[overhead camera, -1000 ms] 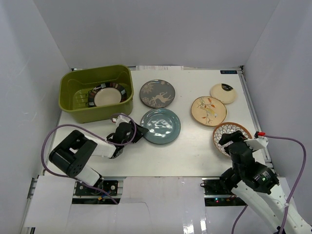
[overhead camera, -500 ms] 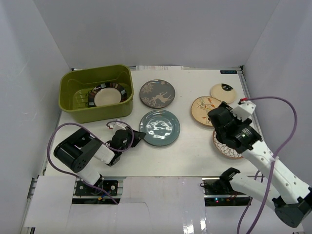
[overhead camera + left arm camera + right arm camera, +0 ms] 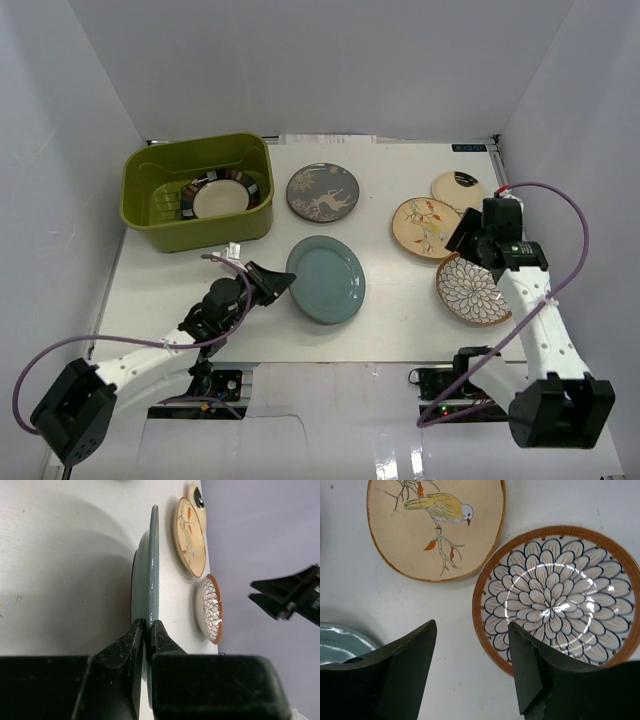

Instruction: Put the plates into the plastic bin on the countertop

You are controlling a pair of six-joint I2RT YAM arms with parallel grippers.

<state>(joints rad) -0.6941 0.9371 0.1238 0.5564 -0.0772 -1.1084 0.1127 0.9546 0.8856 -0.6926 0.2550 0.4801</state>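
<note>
My left gripper [image 3: 278, 283] is shut on the left rim of the blue-grey plate [image 3: 326, 279] and holds it tilted off the countertop [image 3: 400, 310]. In the left wrist view the plate [image 3: 152, 570] stands edge-on between my closed fingers [image 3: 146, 625]. My right gripper [image 3: 465, 235] is open and empty. It hovers between the cream leaf-and-bird plate [image 3: 428, 227] and the brown-rimmed petal plate [image 3: 473, 289]. In the right wrist view its right finger [image 3: 535, 675] overlaps the petal plate [image 3: 560, 600]. The olive-green bin [image 3: 140, 200] at the back left holds a dark-rimmed plate [image 3: 220, 197].
The grey deer plate [image 3: 323, 192] lies right of the bin. A small cream plate [image 3: 458, 190] lies at the back right. The leaf-and-bird plate [image 3: 435, 525] fills the top of the right wrist view. White walls enclose the table on three sides.
My left gripper has lifted and tilted the blue-grey plate, its arm stretched out to the right. My right arm has moved a little farther back over the right-hand plates.
</note>
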